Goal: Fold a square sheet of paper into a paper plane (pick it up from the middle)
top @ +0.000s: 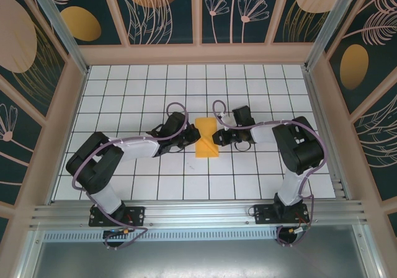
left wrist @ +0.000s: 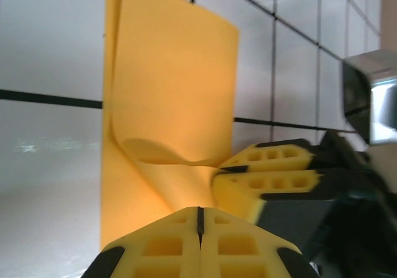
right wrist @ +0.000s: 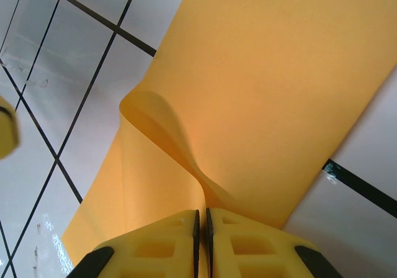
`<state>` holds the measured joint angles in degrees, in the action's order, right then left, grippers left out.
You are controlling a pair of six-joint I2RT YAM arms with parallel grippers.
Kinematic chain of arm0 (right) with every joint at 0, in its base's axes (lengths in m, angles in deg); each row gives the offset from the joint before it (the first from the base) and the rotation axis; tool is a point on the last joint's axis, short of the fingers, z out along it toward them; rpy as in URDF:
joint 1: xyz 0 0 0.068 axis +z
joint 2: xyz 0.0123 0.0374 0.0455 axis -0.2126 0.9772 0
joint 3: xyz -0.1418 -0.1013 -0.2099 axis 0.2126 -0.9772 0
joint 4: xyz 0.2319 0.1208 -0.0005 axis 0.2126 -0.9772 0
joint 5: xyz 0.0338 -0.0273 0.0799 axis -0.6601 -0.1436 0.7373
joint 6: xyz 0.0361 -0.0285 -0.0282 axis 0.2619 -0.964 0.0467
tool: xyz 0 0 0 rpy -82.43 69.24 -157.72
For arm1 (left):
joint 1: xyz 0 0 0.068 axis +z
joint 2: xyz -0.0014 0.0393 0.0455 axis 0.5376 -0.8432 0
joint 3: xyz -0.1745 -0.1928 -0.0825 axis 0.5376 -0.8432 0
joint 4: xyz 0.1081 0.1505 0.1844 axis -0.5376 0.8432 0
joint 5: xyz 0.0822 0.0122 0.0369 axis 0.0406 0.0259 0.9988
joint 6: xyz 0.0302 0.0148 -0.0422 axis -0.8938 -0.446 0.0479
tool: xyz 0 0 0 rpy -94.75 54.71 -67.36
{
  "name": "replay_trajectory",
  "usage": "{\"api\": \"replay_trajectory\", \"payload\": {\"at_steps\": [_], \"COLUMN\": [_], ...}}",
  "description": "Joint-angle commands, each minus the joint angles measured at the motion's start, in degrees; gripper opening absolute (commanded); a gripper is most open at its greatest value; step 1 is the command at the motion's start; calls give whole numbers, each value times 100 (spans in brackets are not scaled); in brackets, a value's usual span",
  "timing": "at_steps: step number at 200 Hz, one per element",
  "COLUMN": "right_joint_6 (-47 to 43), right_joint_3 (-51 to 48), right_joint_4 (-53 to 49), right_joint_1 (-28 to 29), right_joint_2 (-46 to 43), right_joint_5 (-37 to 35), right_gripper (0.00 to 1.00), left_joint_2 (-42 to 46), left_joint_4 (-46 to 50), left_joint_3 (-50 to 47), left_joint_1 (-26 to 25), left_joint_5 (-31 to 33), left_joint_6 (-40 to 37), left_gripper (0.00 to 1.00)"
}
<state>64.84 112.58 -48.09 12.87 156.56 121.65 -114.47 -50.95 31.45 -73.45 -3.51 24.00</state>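
Sheet of paper (top: 208,147): thin, matte orange-yellow, plain. It lies at the middle of the white tabletop (top: 142,92), between the two end effectors. From above, its outline narrows to a waist, wider at the far and near ends.

Wrist views: the surface is smooth, with one soft curled ridge rising off the flat layer and tapering toward the yellow, cell-moulded fingers (right wrist: 248,247).

Right end effector (right wrist: 201,213): partly open around that ridge, the sheet gathered into its tips.

Left end effector (left wrist: 198,211): clenched, its halves flush along a thin dark seam at the sheet's edge. Cannot tell whether paper sits between them.

Tabletop: glossy tiles, black grid lines, faint reflections
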Motion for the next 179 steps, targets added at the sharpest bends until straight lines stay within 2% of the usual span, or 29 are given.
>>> {"api": "replay_trajectory", "payload": {"at_steps": [1,84,179], "right_joint_6": [-112,-102,-97], "right_joint_3": [90,84,124], "right_joint_4": [-98,-98,-98], "right_joint_1": [69,70,80], "right_joint_2": [219,230,297], "right_joint_5": [-272,-249,-239], "right_gripper": [15,16,16], "left_joint_2": [42,-967,-1069], "left_joint_4": [-371,-1174,-1190], "left_joint_3": [29,242,189], "left_joint_1": [-38,-72,-90], "left_joint_5": [-127,-345,-391], "left_joint_6": [305,786,788], "left_gripper": [3,0,2]}}
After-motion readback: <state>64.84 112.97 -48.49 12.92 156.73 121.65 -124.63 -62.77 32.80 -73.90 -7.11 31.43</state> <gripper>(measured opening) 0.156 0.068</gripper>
